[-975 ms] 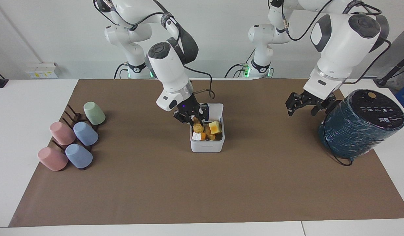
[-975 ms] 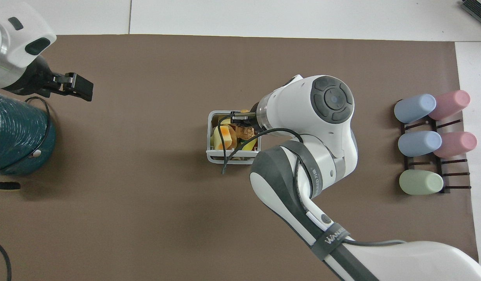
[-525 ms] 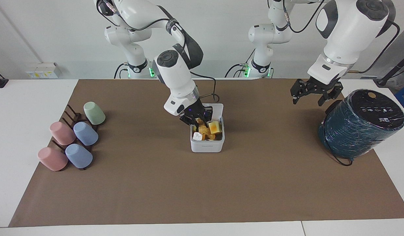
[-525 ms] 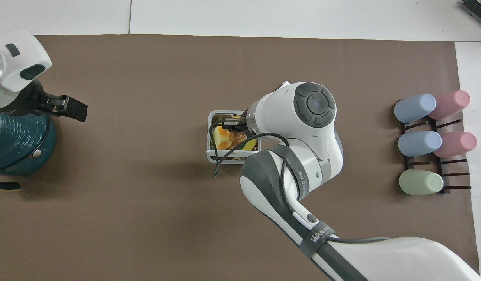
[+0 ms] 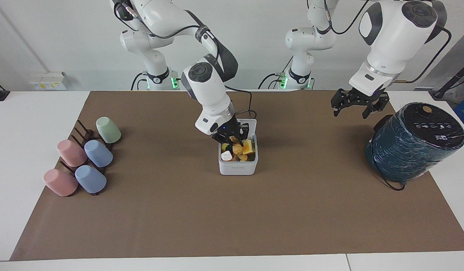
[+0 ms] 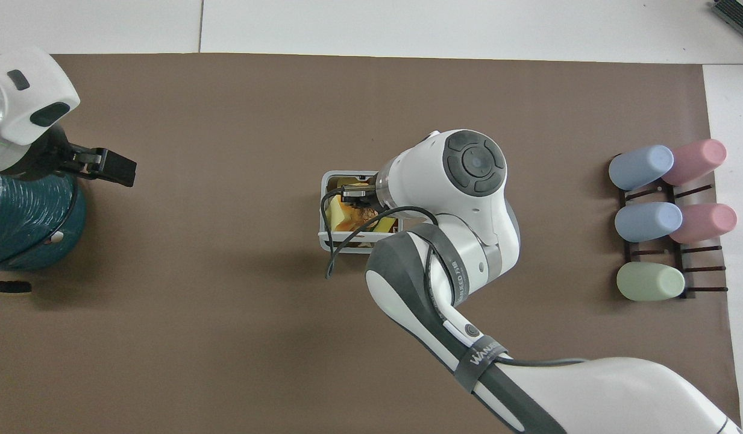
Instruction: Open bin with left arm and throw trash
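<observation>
right claw deeper in bin, left claw still raised

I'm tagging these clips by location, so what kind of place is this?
Most likely a robotics lab or test bench, not a home: two white arms fixed at a table under a brown mat, staged props like a rack of pastel cups, and bare walls with trailing cables.

White table with a brown mat covering most of the top; a seam in the tabletop shows past the mat's edge. Plain white wall where the table ends. Even, diffuse lighting with soft shadows on the mat. A white box with yellow labels sits against the wall at the right arm's end of the table.
</observation>
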Robot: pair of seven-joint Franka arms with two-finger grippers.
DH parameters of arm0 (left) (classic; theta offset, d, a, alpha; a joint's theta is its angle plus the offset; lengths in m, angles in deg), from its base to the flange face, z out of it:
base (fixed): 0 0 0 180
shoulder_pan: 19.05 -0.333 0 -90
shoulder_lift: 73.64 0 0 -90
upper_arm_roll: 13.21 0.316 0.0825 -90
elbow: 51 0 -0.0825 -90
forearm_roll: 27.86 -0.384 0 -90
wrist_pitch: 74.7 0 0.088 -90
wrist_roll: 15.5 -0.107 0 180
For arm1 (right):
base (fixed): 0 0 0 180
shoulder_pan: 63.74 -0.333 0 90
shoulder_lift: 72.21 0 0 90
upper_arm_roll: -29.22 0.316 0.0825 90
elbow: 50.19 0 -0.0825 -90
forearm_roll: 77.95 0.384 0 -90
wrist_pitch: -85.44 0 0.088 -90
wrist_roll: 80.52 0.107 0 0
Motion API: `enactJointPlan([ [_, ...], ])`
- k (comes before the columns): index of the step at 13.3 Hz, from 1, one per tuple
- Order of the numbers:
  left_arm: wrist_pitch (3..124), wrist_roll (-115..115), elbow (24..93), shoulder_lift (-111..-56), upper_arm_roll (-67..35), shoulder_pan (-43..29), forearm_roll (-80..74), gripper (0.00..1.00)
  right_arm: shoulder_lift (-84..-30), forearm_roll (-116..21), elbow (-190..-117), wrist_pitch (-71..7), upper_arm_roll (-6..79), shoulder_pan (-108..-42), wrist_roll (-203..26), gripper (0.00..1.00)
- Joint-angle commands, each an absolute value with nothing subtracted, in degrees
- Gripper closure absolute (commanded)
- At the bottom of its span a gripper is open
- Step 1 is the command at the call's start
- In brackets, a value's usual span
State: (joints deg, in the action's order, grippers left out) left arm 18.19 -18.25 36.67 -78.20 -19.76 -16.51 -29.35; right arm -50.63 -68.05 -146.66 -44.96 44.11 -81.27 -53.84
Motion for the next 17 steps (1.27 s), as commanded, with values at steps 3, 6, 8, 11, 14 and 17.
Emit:
enactJointPlan([
  [3, 19.61, -19.11, 38.82, -76.45, -19.80, -16.41, -30.14, 0.00, -50.06, -67.14, -146.70, -46.66, 44.34, -80.97, -53.01, 0.23],
  [6, 19.61, -19.11, 38.82, -76.45, -19.80, -16.50, -30.14, 0.00, -50.76, -67.14, -146.52, -46.40, 44.34, -80.97, -53.01, 0.00],
  [8, 19.61, -19.19, 38.82, -76.45, -19.80, -16.68, -30.14, 0.00, -51.73, -67.14, -146.52, -46.04, 44.34, -80.97, -52.92, 0.00],
  [11, 19.61, -19.11, 38.82, -76.45, -19.80, -16.50, -30.14, 0.00, -54.10, -67.14, -146.08, -45.17, 44.25, -80.27, -52.92, 0.00],
  [14, 21.71, -18.76, 39.08, -76.45, -19.80, -16.24, -30.14, 0.00, -57.52, -68.28, -145.90, -44.46, 43.03, -78.26, -53.62, 0.00],
  [17, 22.24, -18.32, 38.82, -76.54, -19.80, -16.24, -30.14, 0.00, -60.95, -75.89, -145.99, -43.42, 43.02, -72.37, -55.82, 0.00],
])
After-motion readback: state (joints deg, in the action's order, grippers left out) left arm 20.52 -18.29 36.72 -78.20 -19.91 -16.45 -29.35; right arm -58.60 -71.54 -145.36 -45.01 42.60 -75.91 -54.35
